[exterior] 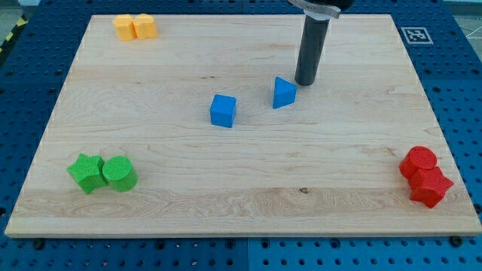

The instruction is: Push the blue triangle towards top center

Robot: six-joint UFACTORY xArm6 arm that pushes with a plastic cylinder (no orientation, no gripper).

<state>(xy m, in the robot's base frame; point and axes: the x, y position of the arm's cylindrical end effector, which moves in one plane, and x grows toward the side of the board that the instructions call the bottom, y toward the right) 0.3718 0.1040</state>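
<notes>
Rod tip (pixel 305 83) of the arm, a straight dark cylinder with no pincer to spread or press together, stands on the pale wooden board (pixel 241 203) just beside the small blue triangular block (pixel 283 92), at its upper right in the view; whether the two touch cannot be told. The triangle lies slightly right of the board's centre, well below the top edge. A blue cube (pixel 223 110) sits near it to the view's left. Two yellow blocks (pixel 135 26) occupy the top left corner, two green blocks (pixel 102 173) the bottom left, and two red blocks (pixel 425 175) the bottom right.

From this position a push would likely drive the triangle down and left, away from the goal. A good approach probably circles the tip round the right side to a point below the block, slightly right of its middle. A steady stroke towards the top centre follows, aimed through the block's middle so it does not spin off the tip.
</notes>
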